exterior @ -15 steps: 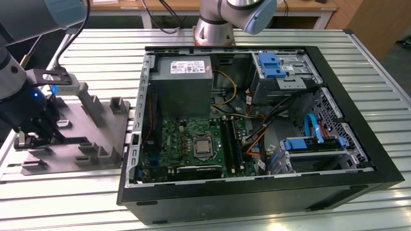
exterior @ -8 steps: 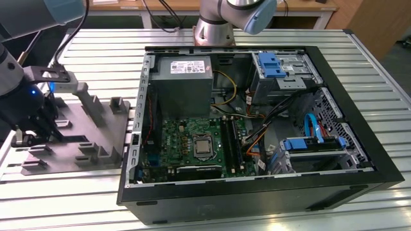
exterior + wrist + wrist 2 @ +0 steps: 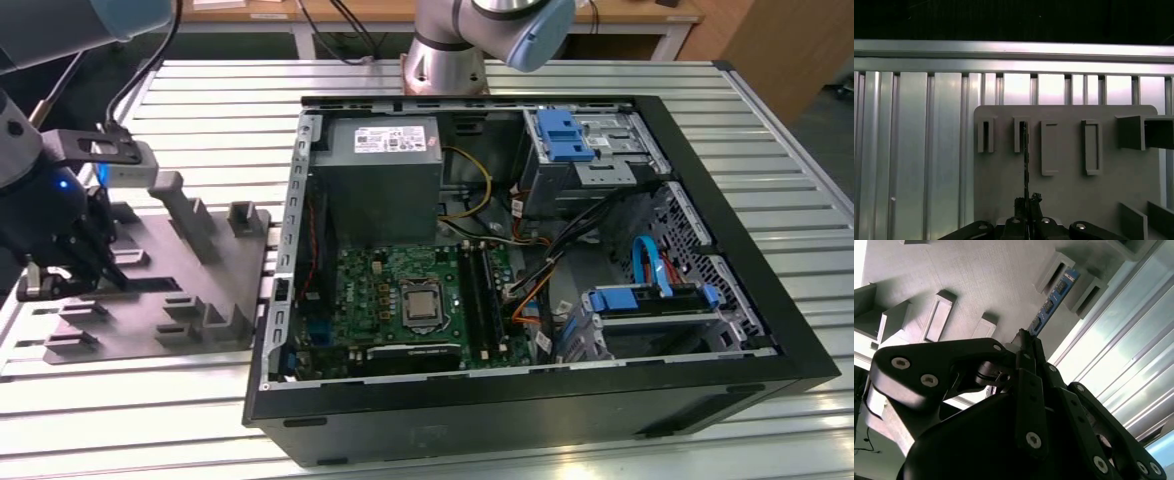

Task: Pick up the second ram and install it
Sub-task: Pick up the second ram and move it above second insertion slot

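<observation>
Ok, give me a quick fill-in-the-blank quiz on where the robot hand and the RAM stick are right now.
1. The hand is ___ on the second ram.
2. The second ram's far end is clear of the slot holders on the ___ fixture plate.
3. In the exterior view, the hand is over the fixture plate, on the exterior view's ___ of the open computer case.

Missing words: shut; grey; left

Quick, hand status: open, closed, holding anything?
Hand: closed on the second ram, whose far end is clear of the slots of the grey fixture.
</observation>
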Motion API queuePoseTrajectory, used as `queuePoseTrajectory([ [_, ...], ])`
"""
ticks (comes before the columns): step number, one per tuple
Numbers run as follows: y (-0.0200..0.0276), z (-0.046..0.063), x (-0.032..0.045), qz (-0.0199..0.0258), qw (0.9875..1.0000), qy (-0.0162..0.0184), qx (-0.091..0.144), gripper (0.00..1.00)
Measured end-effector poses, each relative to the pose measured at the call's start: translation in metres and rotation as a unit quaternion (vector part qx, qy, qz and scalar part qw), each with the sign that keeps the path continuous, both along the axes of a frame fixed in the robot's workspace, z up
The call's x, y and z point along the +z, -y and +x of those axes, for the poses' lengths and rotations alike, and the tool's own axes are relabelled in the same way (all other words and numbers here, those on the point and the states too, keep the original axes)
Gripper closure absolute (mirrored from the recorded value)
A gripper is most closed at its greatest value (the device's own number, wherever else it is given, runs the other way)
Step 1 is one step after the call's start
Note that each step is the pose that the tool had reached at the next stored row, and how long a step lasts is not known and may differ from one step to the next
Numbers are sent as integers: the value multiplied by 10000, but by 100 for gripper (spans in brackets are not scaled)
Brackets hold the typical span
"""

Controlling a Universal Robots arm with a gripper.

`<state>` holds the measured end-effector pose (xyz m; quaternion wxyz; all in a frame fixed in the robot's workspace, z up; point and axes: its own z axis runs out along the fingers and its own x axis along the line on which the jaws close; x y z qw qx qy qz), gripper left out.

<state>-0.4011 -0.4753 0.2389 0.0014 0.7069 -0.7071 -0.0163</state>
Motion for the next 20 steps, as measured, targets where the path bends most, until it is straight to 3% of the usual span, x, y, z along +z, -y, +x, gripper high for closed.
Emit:
queuePoseTrajectory([
  [20,0,0,173,10,10000,0,0,86],
])
